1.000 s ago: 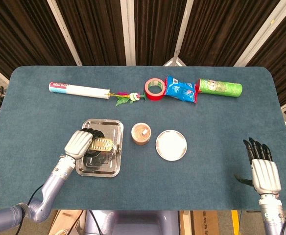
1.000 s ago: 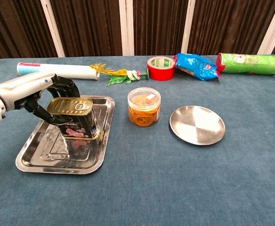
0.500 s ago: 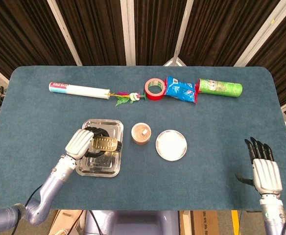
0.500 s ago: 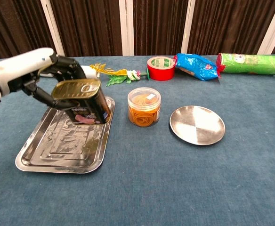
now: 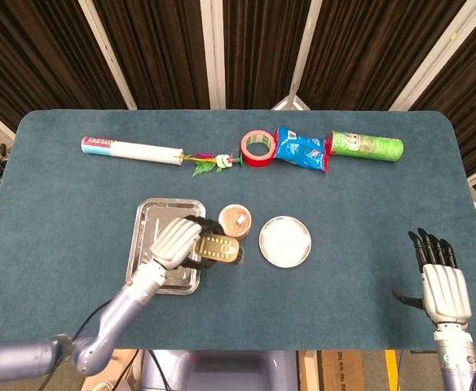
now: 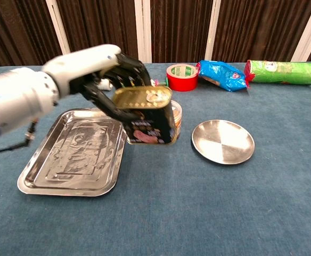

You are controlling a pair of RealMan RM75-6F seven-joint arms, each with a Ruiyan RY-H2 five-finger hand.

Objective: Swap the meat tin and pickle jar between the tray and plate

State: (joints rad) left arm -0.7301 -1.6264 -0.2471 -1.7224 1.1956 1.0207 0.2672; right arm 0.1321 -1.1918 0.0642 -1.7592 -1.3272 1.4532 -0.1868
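My left hand (image 5: 177,241) (image 6: 99,69) grips the meat tin (image 5: 219,248) (image 6: 147,116), a gold-topped dark can, tilted and lifted clear of the steel tray (image 5: 151,262) (image 6: 65,160). The tin hangs between the tray and the round steel plate (image 5: 285,241) (image 6: 222,141), in front of the pickle jar (image 5: 236,218) (image 6: 176,109). The jar stands on the cloth between tray and plate, partly hidden by the tin in the chest view. My right hand (image 5: 443,281) rests open at the table's right front edge, holding nothing.
Along the far side lie a white tube (image 5: 130,150), a leafy sprig (image 5: 209,161), a red tape roll (image 5: 259,147) (image 6: 182,77), a blue snack bag (image 5: 301,149) (image 6: 222,74) and a green chip can (image 5: 366,146) (image 6: 283,72).
My left hand has lifted the meat tin off the tray and carried it rightward, toward the jar and plate. The tray now lies bare. The right hand has stayed still.
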